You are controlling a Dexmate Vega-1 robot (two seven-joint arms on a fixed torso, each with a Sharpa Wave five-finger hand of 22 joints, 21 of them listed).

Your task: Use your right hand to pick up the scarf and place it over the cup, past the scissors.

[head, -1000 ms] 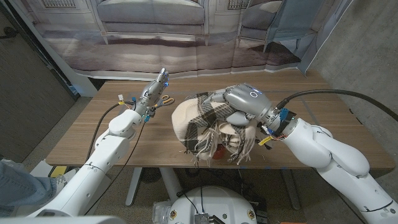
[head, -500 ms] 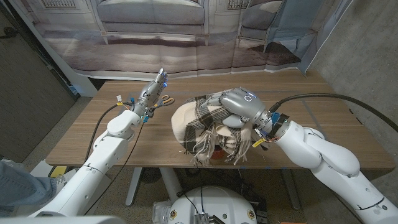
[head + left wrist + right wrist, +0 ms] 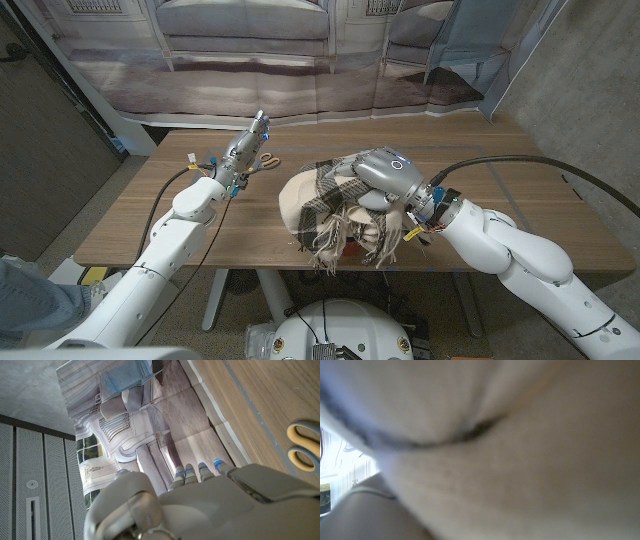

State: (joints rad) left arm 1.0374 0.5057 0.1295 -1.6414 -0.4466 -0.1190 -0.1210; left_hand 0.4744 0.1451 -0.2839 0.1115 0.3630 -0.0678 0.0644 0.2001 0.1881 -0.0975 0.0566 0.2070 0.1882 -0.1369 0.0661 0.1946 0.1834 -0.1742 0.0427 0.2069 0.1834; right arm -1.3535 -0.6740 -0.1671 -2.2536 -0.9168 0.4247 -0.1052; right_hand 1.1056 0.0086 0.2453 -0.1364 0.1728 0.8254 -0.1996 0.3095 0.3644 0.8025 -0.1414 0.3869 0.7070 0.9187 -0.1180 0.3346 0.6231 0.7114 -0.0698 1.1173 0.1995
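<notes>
The scarf [image 3: 318, 203], cream with a dark plaid part and fringes, lies bunched at the middle of the table's front half. My right hand [image 3: 385, 175] sits on top of its right side and grips the cloth. The fringes hang at the table's front edge. The scarf hides most of the cup. Blurred cream cloth [image 3: 520, 460] lies right against the right wrist camera. The scissors [image 3: 268, 160] with yellow handles [image 3: 304, 450] lie behind the scarf to the left. My left hand [image 3: 245, 152] is raised beside them, fingers stretched out and holding nothing; its back [image 3: 210, 505] is in the left wrist view.
The wooden table [image 3: 520, 190] has bare room to the right of my right arm and at the far left [image 3: 140, 210]. A printed backdrop [image 3: 250, 60] hangs behind the table's far edge. A black cable [image 3: 520, 160] arcs over my right forearm.
My right hand has come down and toward the front edge with the scarf in its grip, and the bunch has sunk lower. The left arm has not moved.
</notes>
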